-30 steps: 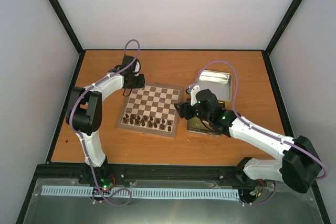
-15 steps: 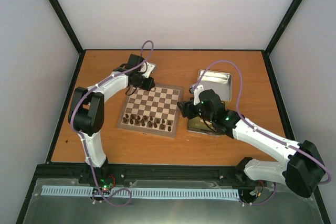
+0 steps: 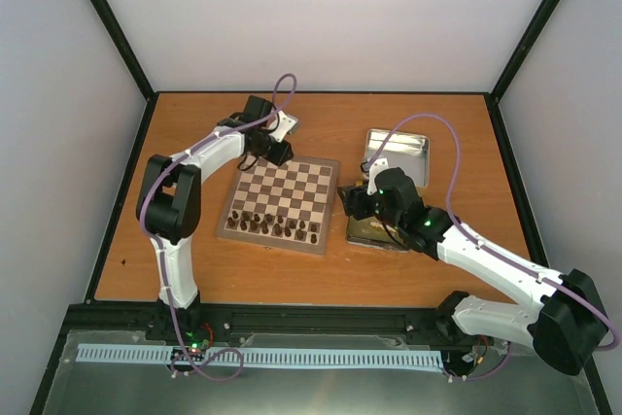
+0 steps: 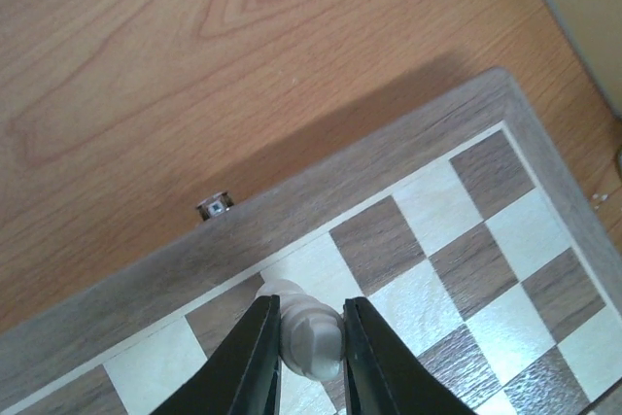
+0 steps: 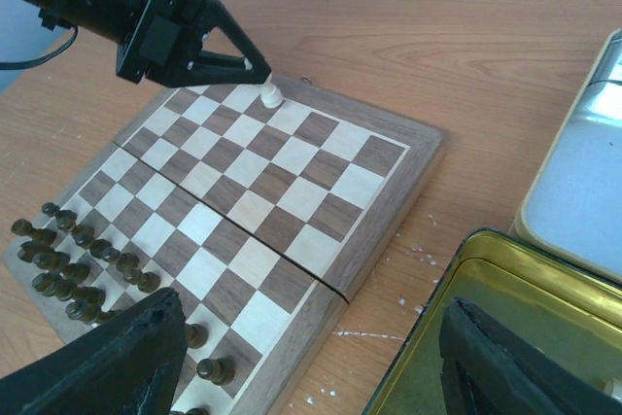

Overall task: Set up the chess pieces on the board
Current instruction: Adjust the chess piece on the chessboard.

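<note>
My left gripper [image 4: 309, 362] is shut on a cream-white chess piece [image 4: 309, 337]. It holds the piece at the board's far row, near the far edge. The wooden chessboard [image 3: 284, 185] lies mid-table; its far border fills the left wrist view [image 4: 389, 157]. The right wrist view shows the same piece [image 5: 271, 95] between the left gripper's tips [image 5: 255, 67], low on a far-row square of the board [image 5: 292, 157]. My right gripper [image 5: 311, 366] is open and empty above the gap between the board's right edge and the gold tin. Another cream-white piece shows in part in the gold tin.
Dark brown pieces [image 3: 268, 226] stand in two rows along the board's near side, also in the right wrist view [image 5: 68, 264]. A gold tin [image 3: 377, 233] sits right of the board, under my right arm. A silver lid [image 3: 400, 155] lies behind it.
My left gripper has moved right along the board's far edge, from its far-left corner, with the white piece. My right arm has drawn back slightly to the right.
</note>
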`<action>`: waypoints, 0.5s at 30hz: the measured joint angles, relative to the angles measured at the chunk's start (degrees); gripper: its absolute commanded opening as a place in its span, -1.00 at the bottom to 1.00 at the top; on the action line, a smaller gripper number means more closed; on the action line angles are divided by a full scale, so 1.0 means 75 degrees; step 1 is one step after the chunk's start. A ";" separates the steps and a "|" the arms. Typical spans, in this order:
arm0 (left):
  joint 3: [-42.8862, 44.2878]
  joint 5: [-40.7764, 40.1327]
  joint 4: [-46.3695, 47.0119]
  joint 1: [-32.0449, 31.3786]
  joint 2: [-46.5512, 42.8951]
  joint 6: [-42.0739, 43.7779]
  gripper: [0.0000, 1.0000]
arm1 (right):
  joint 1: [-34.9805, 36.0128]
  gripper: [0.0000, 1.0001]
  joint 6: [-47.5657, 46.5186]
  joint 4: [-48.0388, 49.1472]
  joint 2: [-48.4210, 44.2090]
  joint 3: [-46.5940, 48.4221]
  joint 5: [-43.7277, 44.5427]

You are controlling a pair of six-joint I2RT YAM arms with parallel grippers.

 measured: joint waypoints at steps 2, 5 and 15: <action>0.0000 -0.0079 -0.0076 -0.0009 0.0076 0.0044 -0.65 | -0.0026 0.43 0.0038 0.0000 0.0000 0.0000 0.0058; 0.0000 -0.0137 -0.0119 -0.0012 0.0096 0.0137 -0.65 | -0.0044 0.43 0.0070 0.0000 0.0000 0.0000 0.0090; -0.0006 -0.0743 -0.0052 -0.0015 0.0114 0.0189 -0.63 | -0.0067 0.43 0.0163 0.0000 0.0017 0.0000 0.0099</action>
